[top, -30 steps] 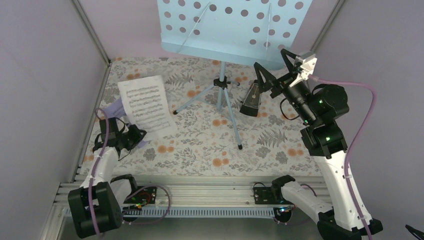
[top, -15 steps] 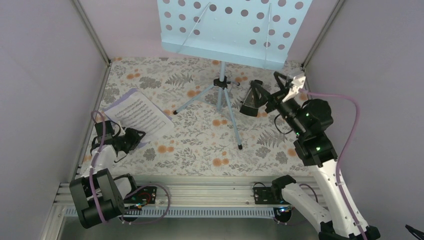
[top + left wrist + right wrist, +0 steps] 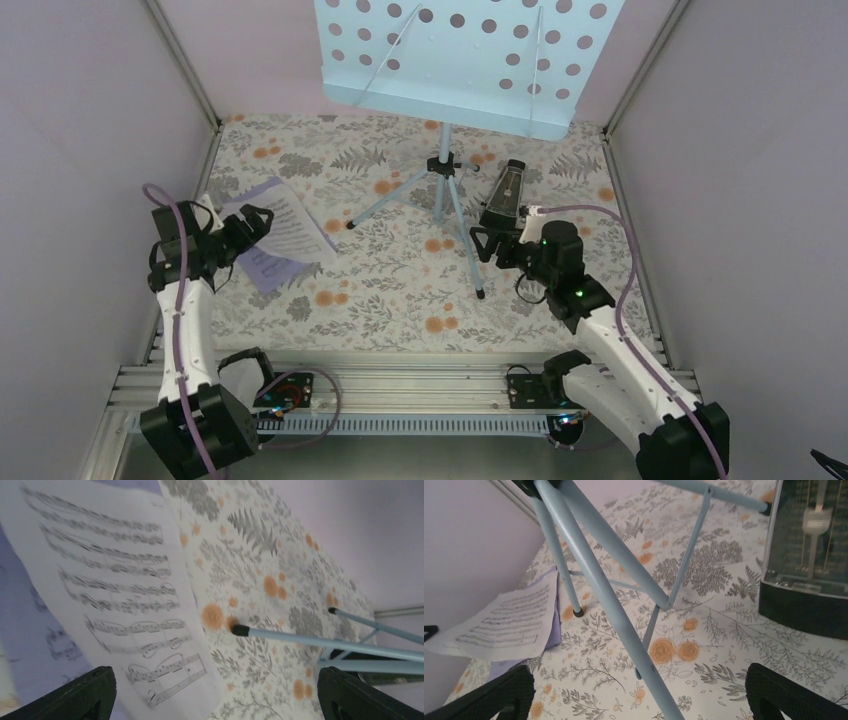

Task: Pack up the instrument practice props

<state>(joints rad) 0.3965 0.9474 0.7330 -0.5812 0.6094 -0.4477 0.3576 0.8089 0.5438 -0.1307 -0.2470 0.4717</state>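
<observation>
The light blue perforated music stand point(image 3: 465, 55) rises at the back, its tripod legs point(image 3: 455, 215) spread on the floral cloth. A white sheet-music page point(image 3: 290, 225) lies on a lavender page point(image 3: 262, 268) at the left, seen close in the left wrist view as the white page point(image 3: 110, 580) and the lavender page point(image 3: 25, 630). My left gripper point(image 3: 248, 228) hangs open over their near edge, holding nothing. The black metronome point(image 3: 503, 198) stands right of the tripod. My right gripper point(image 3: 490, 247) is open, low beside it, and a tripod leg point(image 3: 624, 625) passes between its fingers untouched.
Lavender walls with metal corner posts point(image 3: 185, 65) close in the floral cloth point(image 3: 400, 300) on three sides. A tripod foot point(image 3: 240, 629) rests just right of the pages. The metal rail point(image 3: 420, 385) with the arm bases runs along the near edge.
My left gripper has opened and let go of the pages, the white one still curled up off the cloth, and has moved back toward the left wall. My right arm has come down from the stand's desk to the tripod legs.
</observation>
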